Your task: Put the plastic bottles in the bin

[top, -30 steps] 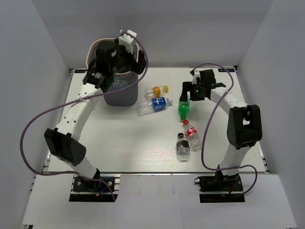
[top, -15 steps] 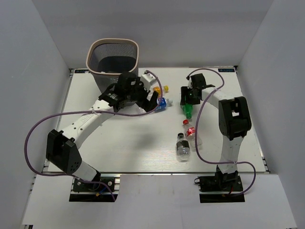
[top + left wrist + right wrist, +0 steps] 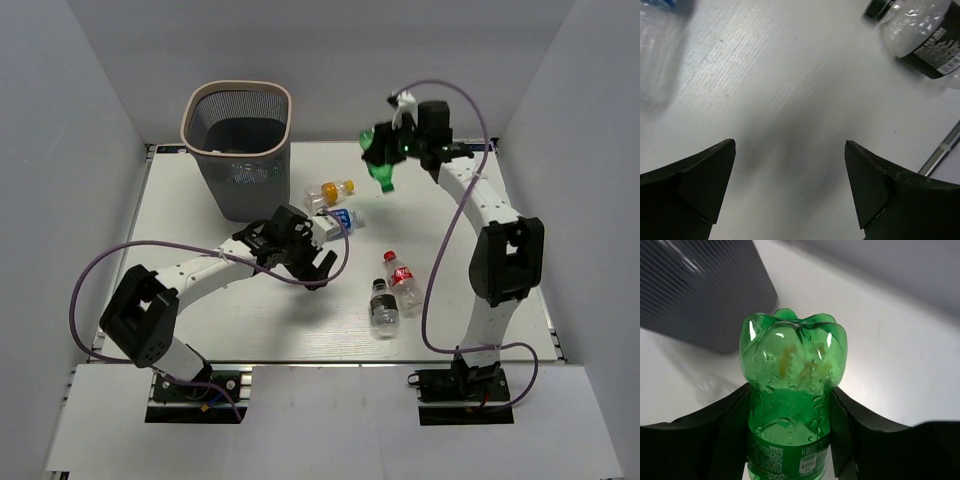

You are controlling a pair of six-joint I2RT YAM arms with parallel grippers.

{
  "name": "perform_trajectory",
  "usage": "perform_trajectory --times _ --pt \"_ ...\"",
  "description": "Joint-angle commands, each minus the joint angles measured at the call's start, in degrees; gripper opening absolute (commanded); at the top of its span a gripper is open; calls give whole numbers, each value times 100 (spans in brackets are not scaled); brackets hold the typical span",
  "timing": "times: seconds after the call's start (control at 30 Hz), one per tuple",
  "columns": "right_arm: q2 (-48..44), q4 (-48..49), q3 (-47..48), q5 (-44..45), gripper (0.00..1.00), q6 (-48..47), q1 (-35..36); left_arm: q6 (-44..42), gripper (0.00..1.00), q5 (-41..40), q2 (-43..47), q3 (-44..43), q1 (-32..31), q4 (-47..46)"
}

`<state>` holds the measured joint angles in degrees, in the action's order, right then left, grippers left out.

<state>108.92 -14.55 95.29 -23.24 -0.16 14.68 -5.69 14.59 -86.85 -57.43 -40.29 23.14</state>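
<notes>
A white counter (image 3: 250, 320) sits between grey walls (image 3: 90, 100). The left hand (image 3: 312, 265) hangs low over it, fingers wide and empty. Its wrist view shows a black-labelled bottle (image 3: 925, 40) just ahead to its right. Farther off, the right hand (image 3: 383, 152) grips a green bottle (image 3: 790, 385) aloft. Its wrist view shows the bin (image 3: 700, 285) beyond the bottle, to the left.

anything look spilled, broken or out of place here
Nothing stands out. Four bottles lie on their sides on the table, no spill visible; the bin stands upright; the green bottle is gripped in the right jaws, off the table.
</notes>
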Motion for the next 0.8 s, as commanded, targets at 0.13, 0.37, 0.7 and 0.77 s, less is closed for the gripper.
perform_trajectory --times 0.13,0.37,0.7,0.77 --pt "328 3184 1788 -1868 8 1103 580 894 100 676 80 513 -189 -599" --pt "1894 5226 3916 -1308 4 1565 1369 1272 100 615 625 1102 -373 -793" --pt "2659 5894 4174 30 15 1045 2056 1615 100 615 994 1384 -532 -565" --pt "2739 5840 4112 101 30 948 2092 1667 100 615 994 1252 -594 -565"
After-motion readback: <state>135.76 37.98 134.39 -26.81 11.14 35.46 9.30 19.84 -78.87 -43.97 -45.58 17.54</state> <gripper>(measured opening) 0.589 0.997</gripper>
